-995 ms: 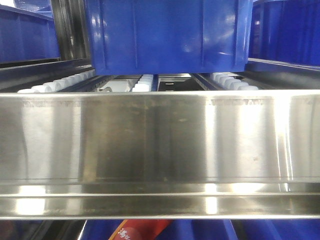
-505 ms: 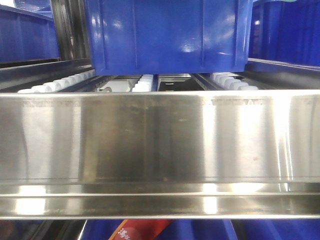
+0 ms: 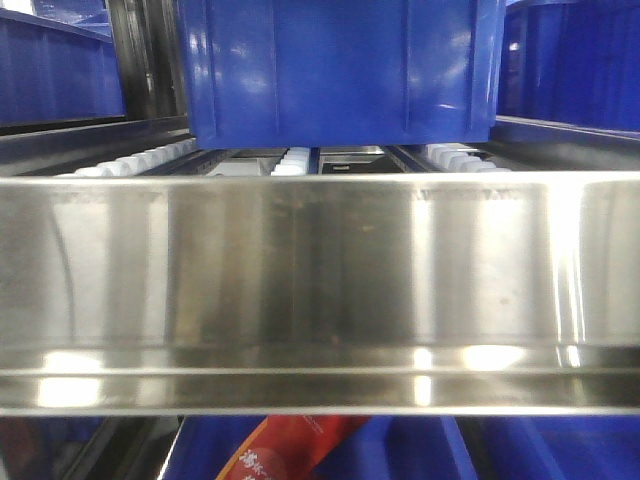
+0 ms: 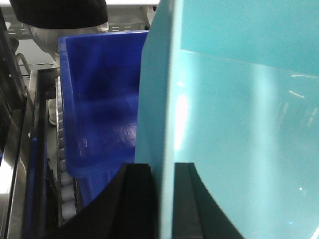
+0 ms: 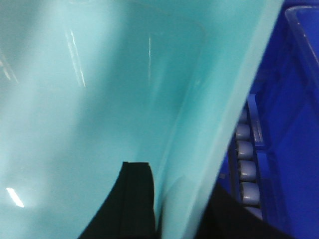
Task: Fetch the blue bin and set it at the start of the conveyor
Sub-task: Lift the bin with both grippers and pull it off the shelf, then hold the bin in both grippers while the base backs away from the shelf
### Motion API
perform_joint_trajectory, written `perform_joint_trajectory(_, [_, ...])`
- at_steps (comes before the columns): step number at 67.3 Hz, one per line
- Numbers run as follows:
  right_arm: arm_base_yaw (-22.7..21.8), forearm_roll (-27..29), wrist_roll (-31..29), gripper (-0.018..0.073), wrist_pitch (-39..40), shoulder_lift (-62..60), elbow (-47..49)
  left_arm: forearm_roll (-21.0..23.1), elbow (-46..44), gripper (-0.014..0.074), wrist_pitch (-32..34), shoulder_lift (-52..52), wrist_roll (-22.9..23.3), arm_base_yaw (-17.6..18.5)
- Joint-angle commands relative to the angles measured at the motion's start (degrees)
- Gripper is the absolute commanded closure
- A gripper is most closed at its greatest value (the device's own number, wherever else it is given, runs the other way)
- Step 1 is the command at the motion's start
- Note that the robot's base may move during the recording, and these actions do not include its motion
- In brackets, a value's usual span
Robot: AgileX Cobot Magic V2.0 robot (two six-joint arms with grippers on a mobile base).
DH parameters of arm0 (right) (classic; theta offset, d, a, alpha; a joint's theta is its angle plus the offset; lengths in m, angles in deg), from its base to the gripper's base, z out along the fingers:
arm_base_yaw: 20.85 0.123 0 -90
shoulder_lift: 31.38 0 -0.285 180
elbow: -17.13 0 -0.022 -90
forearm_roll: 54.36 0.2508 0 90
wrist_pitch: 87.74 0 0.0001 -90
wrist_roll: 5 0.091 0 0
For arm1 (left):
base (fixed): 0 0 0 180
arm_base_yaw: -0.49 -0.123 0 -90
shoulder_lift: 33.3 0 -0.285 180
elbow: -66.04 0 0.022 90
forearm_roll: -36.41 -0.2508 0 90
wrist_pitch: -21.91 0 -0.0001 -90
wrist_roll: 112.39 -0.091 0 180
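Note:
The blue bin fills the left wrist view as a pale turquoise tub with smooth walls; it also fills the right wrist view. My left gripper is shut on its left wall, one black finger on each side. My right gripper is shut on its right wall, one finger inside and the other behind the wall. The bin and both grippers are out of the front view. The conveyor start, a black belt with a red strip, is out of view.
A dark royal-blue ribbed crate sits on white rollers behind a shiny steel rail. More dark blue crates stand left and right. A red packet shows below the rail. A dark crate lies beside the bin.
In the front view the steel rail has shifted slightly up and looks a little smaller. More of the red packet shows below it.

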Motion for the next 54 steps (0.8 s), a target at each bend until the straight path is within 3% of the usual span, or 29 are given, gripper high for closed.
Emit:
perform_joint_trajectory(1, [0.4, 2.4, -1.7, 0.0712, 6.2, -0.4, 0.5, 4.5, -0.6, 0.0708, 4.7, 1.1, 1.1, 0.9])
perform_joint_trajectory(54, [0.4, 2.4, -1.7, 0.0712, 19.2, -0.4, 0.5, 4.5, -0.6, 0.0708, 4.7, 0.9, 1.1, 0.9])
